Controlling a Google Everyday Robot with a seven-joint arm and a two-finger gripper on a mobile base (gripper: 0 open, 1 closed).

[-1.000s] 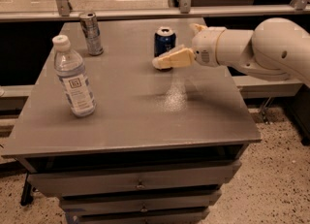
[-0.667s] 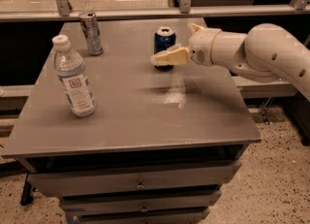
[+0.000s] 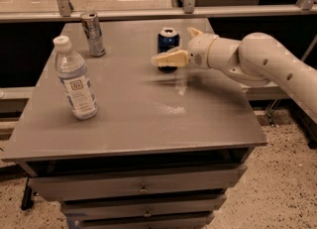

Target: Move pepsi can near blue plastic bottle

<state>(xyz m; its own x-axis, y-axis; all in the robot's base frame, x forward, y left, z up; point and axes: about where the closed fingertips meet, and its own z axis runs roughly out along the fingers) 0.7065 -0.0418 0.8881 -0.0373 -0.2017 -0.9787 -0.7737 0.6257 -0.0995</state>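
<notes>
While the pepsi can (image 3: 168, 38) stands upright near the back of the grey table (image 3: 148, 124), the gripper (image 3: 172, 45) reaches in from the right. Its fingers are spread apart, with the can between them. The can is short, round, smooth metal. The blue plastic bottle (image 3: 74, 82) stands well apart, to the left.

The arm (image 3: 270, 62) comes in from the right edge of the view and reaches to the left, almost level, sloping down a little toward its end. It is white and thick, with a rounded joint before the wrist (image 3: 218, 54). The gripper (image 3: 172, 45) is a little above the centre of the view and points left. Its jaws stand apart: the near finger (image 3: 170, 58) lies stretched out to the left, and the far finger (image 3: 192, 31) shows only as a short tip behind.
</notes>
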